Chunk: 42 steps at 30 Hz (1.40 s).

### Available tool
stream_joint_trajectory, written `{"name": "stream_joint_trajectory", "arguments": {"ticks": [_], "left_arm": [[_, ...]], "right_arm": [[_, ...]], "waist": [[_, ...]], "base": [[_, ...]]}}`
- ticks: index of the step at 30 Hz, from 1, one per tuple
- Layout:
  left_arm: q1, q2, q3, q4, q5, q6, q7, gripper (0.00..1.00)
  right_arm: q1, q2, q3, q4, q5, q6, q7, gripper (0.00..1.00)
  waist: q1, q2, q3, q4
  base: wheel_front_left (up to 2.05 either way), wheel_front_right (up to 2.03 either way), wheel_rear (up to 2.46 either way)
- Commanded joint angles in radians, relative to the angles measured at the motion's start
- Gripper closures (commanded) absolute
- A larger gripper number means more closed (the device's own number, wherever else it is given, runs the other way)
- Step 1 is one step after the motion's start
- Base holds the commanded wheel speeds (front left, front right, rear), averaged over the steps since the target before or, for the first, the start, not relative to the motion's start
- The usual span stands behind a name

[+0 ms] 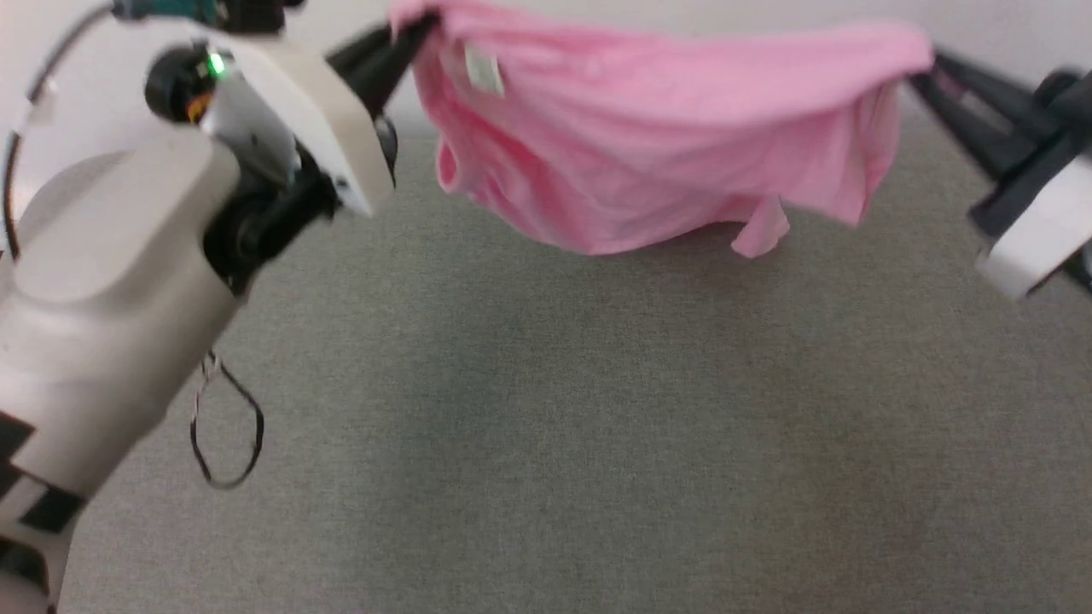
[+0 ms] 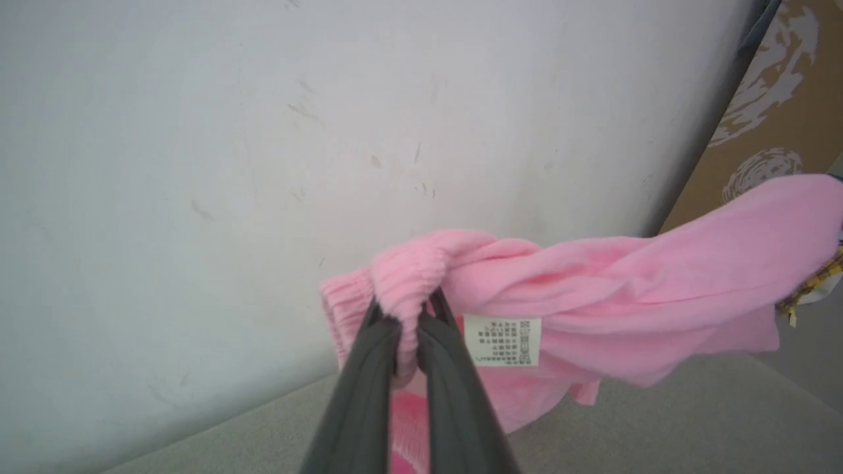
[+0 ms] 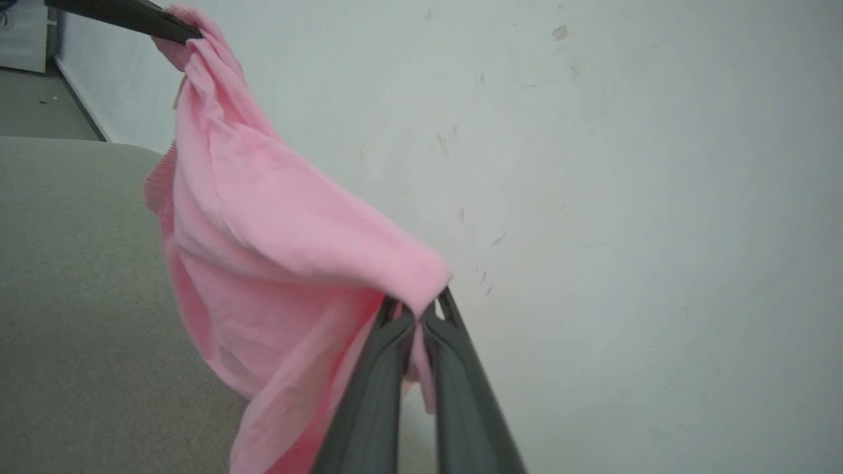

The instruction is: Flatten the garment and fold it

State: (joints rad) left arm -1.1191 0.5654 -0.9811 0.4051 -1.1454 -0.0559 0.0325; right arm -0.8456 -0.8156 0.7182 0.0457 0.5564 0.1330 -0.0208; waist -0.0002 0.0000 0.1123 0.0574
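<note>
one pink garment (image 1: 665, 153) hung stretched between two grippers: left gripper (image 1: 416, 32) and right gripper (image 1: 923, 78) each clamped on an end; one white label (image 1: 484, 70) showed.

Left pincer (image 1: 418, 30) and right pincer (image 1: 926, 75) held high, well apart, each pinched tight on the garment (image 1: 665, 153)

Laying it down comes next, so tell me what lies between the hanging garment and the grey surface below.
Nothing visible does. The garment hangs from the left gripper and right gripper over the grey surface; a thin black cable loop shows off to the left.
</note>
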Motion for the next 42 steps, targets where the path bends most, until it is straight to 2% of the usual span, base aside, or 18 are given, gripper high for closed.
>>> {"name": "stream_joint_trajectory", "arguments": {"ticks": [1, 7, 13, 19, 25, 29, 34, 38, 42], "left_arm": [[-0.039, -0.013, 0.021, -0.002, -0.003, 0.019, -0.018, 1.0], [-0.162, -0.041, 0.079, 0.033, 0.003, 0.058, -0.039, 1.0], [-0.31, -0.054, 0.135, 0.08, 0.018, 0.078, -0.056, 1.0], [-0.436, -0.068, 0.175, 0.109, 0.046, 0.087, -0.099, 1.0], [-0.471, -0.068, 0.186, 0.146, 0.07, 0.085, -0.145, 1.0], [-0.401, -0.07, 0.18, 0.168, 0.067, 0.076, -0.195, 1.0], [-0.209, -0.058, 0.16, 0.169, 0.058, 0.069, -0.255, 1.0], [-0.02, -0.053, 0.152, 0.135, 0.047, 0.073, -0.283, 1.0], [0.18, -0.035, 0.16, 0.072, 0.047, 0.096, -0.292, 1.0]], "right_arm": [[-0.038, 0.018, -0.032, 0.011, -0.006, -0.002, 0.005, 1.0], [-0.195, 0.094, -0.117, 0.108, -0.057, -0.002, 0.021, 1.0], [-0.419, 0.159, -0.122, 0.235, -0.119, -0.002, 0.017, 1.0], [-0.618, 0.195, -0.127, 0.336, -0.174, -0.002, -0.013, 1.0], [-0.724, 0.21, -0.081, 0.41, -0.202, -0.002, -0.034, 1.0], [-0.682, 0.221, -0.03, 0.438, -0.183, -0.002, -0.067, 1.0], [-0.527, 0.216, 0.074, 0.431, -0.156, -0.002, -0.121, 1.0], [-0.366, 0.177, 0.154, 0.388, -0.124, -0.002, -0.151, 1.0], [-0.208, 0.128, 0.222, 0.314, -0.088, -0.002, -0.156, 1.0]], "waist": [[0.0002, 0.0, 0.011, -0.004], [0.0002, 0.0, 0.091, -0.021], [0.0002, 0.0, 0.218, -0.041], [0.0002, 0.0, 0.329, -0.043], [0.0002, 0.0, 0.393, -0.043], [0.0002, 0.0, 0.404, -0.042], [0.0002, 0.0, 0.376, -0.045], [0.0002, 0.0, 0.33, -0.039], [0.0002, 0.0, 0.269, -0.043]], "base": [[0.0, 0.0, 0.0], [0.0, 0.0, 0.0], [0.0, 0.0, 0.0], [0.0, 0.0, 0.0], [0.0, 0.0, 0.0], [0.0, 0.0, 0.0], [0.0, 0.0, 0.0], [0.0, 0.0, 0.0], [0.0, 0.0, 0.0]]}}
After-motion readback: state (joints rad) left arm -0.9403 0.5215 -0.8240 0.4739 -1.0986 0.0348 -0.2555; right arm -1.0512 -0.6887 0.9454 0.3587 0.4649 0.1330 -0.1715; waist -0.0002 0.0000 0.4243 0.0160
